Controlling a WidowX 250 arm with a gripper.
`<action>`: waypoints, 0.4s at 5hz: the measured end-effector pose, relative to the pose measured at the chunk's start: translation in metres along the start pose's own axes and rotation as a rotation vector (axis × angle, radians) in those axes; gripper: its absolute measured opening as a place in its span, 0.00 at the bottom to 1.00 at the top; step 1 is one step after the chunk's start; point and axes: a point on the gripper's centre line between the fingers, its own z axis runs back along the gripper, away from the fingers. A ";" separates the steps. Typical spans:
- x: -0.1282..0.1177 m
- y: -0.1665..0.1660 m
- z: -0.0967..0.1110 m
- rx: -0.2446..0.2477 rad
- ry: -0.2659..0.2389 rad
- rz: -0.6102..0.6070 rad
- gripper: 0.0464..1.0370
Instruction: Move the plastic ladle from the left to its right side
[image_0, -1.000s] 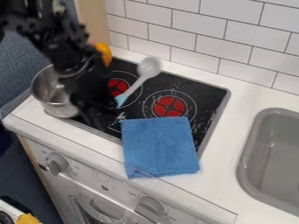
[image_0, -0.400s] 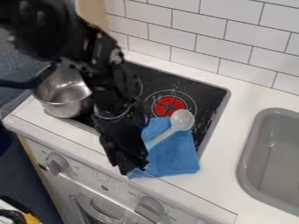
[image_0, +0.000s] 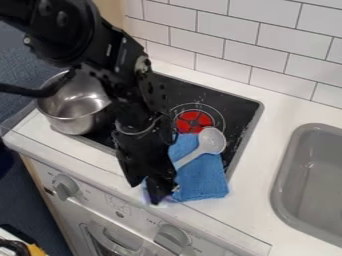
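Gripper (image_0: 160, 192) at the front, whether spread or pinching the ladle I cannot tell, with the blue cloth (image_0: 207, 182) reaching out to its right. The plastic ladle (image_0: 212, 140) is up and to its right, long axis slanting back to its side, so rightward travel should go bowl-first.

Bright, diffuse light, evenly lit wall tiles (image_0: 264, 20), soft glints in the metal pot (image_0: 75, 102), black arm (image_0: 77, 30) (detail nearly swallowed)
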 end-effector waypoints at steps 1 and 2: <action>-0.001 0.003 0.022 0.019 -0.024 0.020 0.97; 0.001 0.004 0.039 0.026 -0.022 0.031 0.97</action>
